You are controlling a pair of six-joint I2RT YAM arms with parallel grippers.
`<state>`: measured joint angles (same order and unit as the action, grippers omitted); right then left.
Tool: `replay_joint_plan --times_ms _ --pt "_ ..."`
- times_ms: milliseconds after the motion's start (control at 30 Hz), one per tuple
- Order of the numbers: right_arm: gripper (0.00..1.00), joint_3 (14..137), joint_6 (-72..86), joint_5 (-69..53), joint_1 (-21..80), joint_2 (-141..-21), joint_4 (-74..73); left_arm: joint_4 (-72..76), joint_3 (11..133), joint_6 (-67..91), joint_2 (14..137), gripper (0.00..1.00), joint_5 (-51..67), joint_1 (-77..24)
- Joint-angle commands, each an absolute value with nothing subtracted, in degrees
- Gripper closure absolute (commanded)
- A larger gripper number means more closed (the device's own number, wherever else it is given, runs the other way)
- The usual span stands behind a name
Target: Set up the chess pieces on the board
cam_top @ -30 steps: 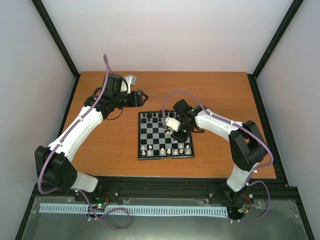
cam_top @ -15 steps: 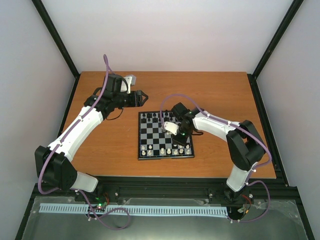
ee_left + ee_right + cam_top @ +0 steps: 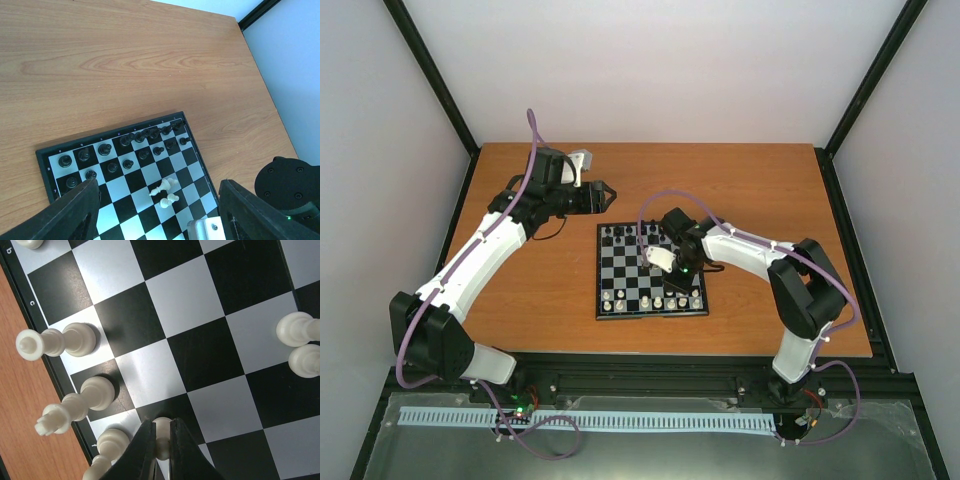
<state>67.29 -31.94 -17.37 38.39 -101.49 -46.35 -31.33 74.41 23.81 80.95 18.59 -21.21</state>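
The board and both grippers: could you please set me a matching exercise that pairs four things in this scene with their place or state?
Things:
1. left gripper
2. right gripper
3. black pieces
4. two stray white pieces

Places or states:
A. on the middle squares of the board
B. open, over the table, off the board
C. in rows along the board's far edge
D. shut on a white piece

Pairs: 1-B, 2-D, 3-C, 4-A
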Motion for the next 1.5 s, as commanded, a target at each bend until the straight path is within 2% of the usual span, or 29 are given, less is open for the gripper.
replay_joint_plan --times_ms 0,267,367,800,1467 --pt "0.93 67.01 -32.13 -17.41 39.11 -102.72 -46.22 -30.26 76.09 24.37 80.42 0.33 19.42 -20.57" --pt "0.78 69.2 -31.49 -19.55 39.03 -101.29 -47.92 -30.27 76.11 24.37 80.28 0.33 19.51 -20.6" --pt "0.76 71.4 -31.46 -19.32 38.74 -99.9 -48.99 -30.24 76.11 24.35 80.29 0.33 19.56 -20.57" --pt "0.76 80.15 -29.49 -12.3 32.55 -106.02 -47.85 -30.14 76.03 24.66 80.27 0.33 19.86 -20.59" --pt "0.75 84.45 -29.97 -16.83 32.83 -113.28 -49.31 -30.15 76.03 24.73 80.24 0.33 19.87 -20.57"
